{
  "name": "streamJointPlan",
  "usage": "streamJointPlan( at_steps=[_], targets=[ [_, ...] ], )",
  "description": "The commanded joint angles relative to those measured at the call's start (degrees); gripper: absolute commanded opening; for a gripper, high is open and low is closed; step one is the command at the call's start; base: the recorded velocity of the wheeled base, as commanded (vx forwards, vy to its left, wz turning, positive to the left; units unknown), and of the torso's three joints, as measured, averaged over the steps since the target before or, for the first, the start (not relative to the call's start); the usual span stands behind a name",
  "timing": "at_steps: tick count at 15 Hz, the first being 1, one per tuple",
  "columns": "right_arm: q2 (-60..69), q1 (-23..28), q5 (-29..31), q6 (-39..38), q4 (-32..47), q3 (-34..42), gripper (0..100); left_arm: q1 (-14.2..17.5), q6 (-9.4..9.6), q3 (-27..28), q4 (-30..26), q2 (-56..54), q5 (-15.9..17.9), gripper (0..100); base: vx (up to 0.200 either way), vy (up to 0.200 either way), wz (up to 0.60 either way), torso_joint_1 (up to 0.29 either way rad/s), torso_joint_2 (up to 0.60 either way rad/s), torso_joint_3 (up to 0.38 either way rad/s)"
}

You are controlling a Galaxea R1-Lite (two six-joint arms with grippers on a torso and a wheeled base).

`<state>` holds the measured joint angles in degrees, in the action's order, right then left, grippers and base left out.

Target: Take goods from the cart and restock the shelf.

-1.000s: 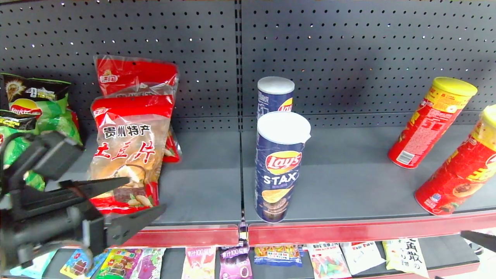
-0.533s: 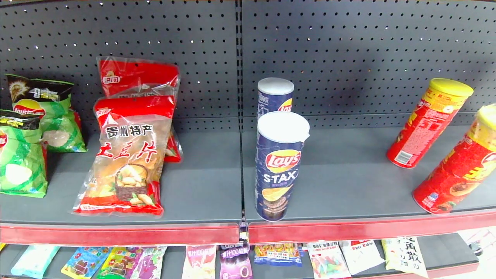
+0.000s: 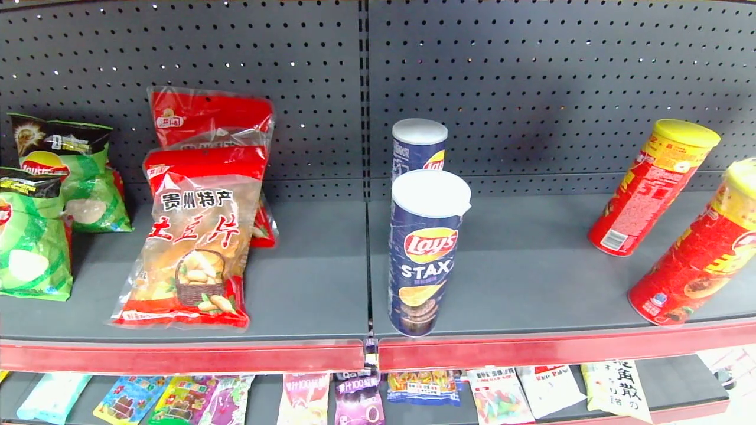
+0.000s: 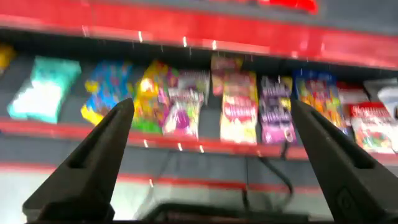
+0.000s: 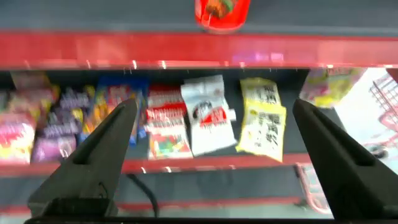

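The shelf [image 3: 307, 277] is a flat grey metal board with a glossy red rail [image 3: 177, 357] along its front edge. Just behind the rail stands a blue can [image 3: 428, 254], a smooth, stiff tube with a white lid, its long axis upright. A second blue can [image 3: 419, 147] stands farther back from the rail. Along the rail toward the robot's right are two red cans [image 3: 652, 189] with yellow lids, which look tilted in the head view. Toward the left, crinkly red bags [image 3: 195, 236] with clear windows lean back, and green bags [image 3: 35, 236] sit beyond them. Below the rail lie small soft packets [image 3: 366, 395].

The left gripper [image 4: 212, 104] hangs below the rail, facing the packets. Its black tapered fingers are spread wide with nothing between them. The right gripper [image 5: 214, 104] is also below the rail, under a red can's base [image 5: 222, 14], and is just as wide apart and empty.

With both jaws released, the next item probably waits in the cart. A pale wire grid [image 5: 380, 93] below the rail on the right gripper's outer side may be that cart. If so, the right arm is nearer, and the goods lie sideways from its jaws rather than ahead. How the next item lies cannot be told.
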<state>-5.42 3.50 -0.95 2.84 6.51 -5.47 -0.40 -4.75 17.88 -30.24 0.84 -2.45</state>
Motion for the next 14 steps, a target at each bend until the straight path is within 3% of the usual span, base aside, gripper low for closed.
streamJointPlan(
  at_steps=[1, 2, 3, 4, 6, 7, 8, 11, 12, 14],
  targets=[
    [0.2, 0.0, 1.0, -0.5, -7.1, 4.2, 100, 0.1, 1.77, -4.4, 5.9, -0.8, -0.3, 100, 0.0, 0.0, 0.0, 0.0, 0.0, 0.0],
    [0.2, -0.1, 0.5, 0.0, -7.2, 4.3, 100, 0.1, 1.59, -8.2, 12.2, -0.8, 0.6, 100, 0.0, 0.0, 0.0, 0.0, 0.0, 0.0],
    [0.2, -0.2, -0.1, 0.8, -7.2, 4.3, 100, 0.1, 0.45, -8.7, 13.9, -0.8, 1.7, 100, 0.0, 0.0, 0.0, 0.0, 0.0, 0.0],
    [0.2, -0.1, -0.6, 0.9, -7.2, 4.3, 100, 0.1, 0.71, -9.2, 14.7, -0.8, 3.6, 100, 0.0, 0.0, 0.0, 0.0, 0.0, 0.0],
    [0.2, 0.0, -0.4, 0.5, -7.2, 4.3, 100, 0.1, 1.68, -9.6, 15.7, -0.8, 3.6, 100, 0.0, 0.0, 0.0, 0.0, 0.0, 0.0],
    [0.2, 0.0, 6.0, -0.3, -7.1, 4.3, 100, 0.1, 1.59, -14.2, 25.9, -0.8, -2.5, 100, 0.0, 0.0, 0.0, 0.0, 0.0, 0.0],
    [0.2, 0.0, 5.5, 0.0, -7.1, 4.2, 100, 0.1, 1.41, -14.3, 25.9, -0.8, -3.4, 100, 0.0, 0.0, 0.0, 0.0, 0.0, 0.0],
    [0.2, 0.0, 1.8, 1.5, -7.9, 4.6, 100, 0.1, 1.59, -17.9, 31.0, -0.8, 0.0, 100, 0.0, 0.0, 0.0, 0.0, 0.0, 0.0],
    [0.8, -0.7, 0.9, -0.1, -7.4, 4.4, 100, 0.1, 2.03, -17.7, 30.2, -0.8, 2.1, 100, 0.0, 0.0, 0.0, 0.0, 0.0, 0.0],
    [4.3, -3.5, -4.0, 0.8, -7.1, 4.3, 100, 0.1, 2.82, -17.8, 30.2, -0.8, 1.9, 100, 0.0, 0.0, 0.0, 0.0, 0.0, 0.0]
  ],
)
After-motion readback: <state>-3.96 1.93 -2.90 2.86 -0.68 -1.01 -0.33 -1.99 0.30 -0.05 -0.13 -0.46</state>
